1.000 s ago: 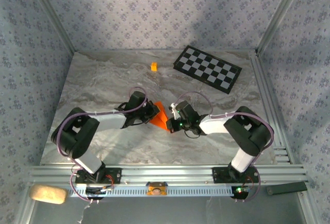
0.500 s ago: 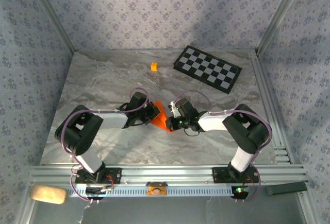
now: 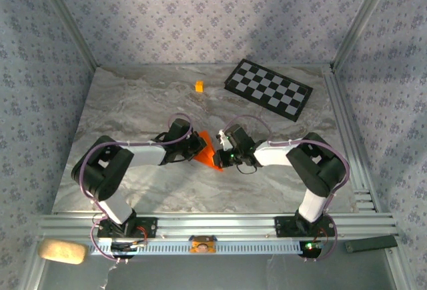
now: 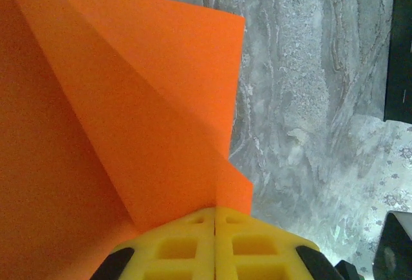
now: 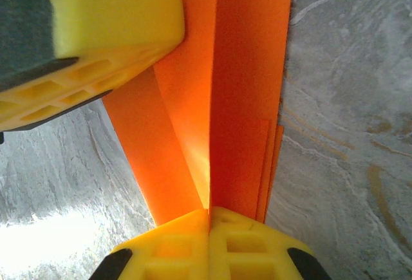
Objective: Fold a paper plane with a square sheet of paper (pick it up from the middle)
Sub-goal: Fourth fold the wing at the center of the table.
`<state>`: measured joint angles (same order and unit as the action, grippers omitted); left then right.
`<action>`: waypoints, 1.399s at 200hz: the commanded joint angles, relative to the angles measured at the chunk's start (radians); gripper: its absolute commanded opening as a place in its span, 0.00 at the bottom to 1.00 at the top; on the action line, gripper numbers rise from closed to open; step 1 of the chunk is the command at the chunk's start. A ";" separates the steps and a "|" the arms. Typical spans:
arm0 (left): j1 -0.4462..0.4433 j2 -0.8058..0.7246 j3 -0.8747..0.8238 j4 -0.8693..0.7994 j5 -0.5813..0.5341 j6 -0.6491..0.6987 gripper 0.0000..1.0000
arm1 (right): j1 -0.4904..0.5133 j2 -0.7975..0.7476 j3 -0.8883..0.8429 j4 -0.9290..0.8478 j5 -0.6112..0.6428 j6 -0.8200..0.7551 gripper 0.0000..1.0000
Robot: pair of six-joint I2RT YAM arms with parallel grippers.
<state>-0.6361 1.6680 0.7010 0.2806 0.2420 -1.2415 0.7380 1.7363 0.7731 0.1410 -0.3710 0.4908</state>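
Looking down from the top, the orange paper (image 3: 208, 152) sits near the middle of the tabletop (image 3: 133, 110), a bit closer to the near edge. The left pincer (image 3: 199, 147) and the right pincer (image 3: 222, 151) meet at it, one from each side. The paper is small here, so its folds are hard to see, but it looks pointed. A tiny orange cube (image 3: 199, 86) sits near the far edge. A checkered board (image 3: 268, 88) lies by the far right corner.

From the left wrist, the left pincer (image 4: 214, 214) is squeezed tight on a corner of the orange paper (image 4: 129, 100), which has slanted creases.

From the right wrist, the right pincer (image 5: 208, 215) is squeezed tight on the folded orange paper (image 5: 248, 67), which stands up in layers. One yellow finger (image 5: 109, 16) of the left pincer is at the paper's top left.
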 commanded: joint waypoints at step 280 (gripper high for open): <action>-0.005 -0.037 -0.015 0.007 -0.070 0.037 0.09 | -0.032 0.072 -0.078 0.020 -0.052 0.177 0.00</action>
<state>-0.6376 1.5990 0.6407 0.2653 0.1383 -1.2167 0.7090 1.7607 0.7372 0.2474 -0.4526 0.6476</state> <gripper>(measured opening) 0.086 0.051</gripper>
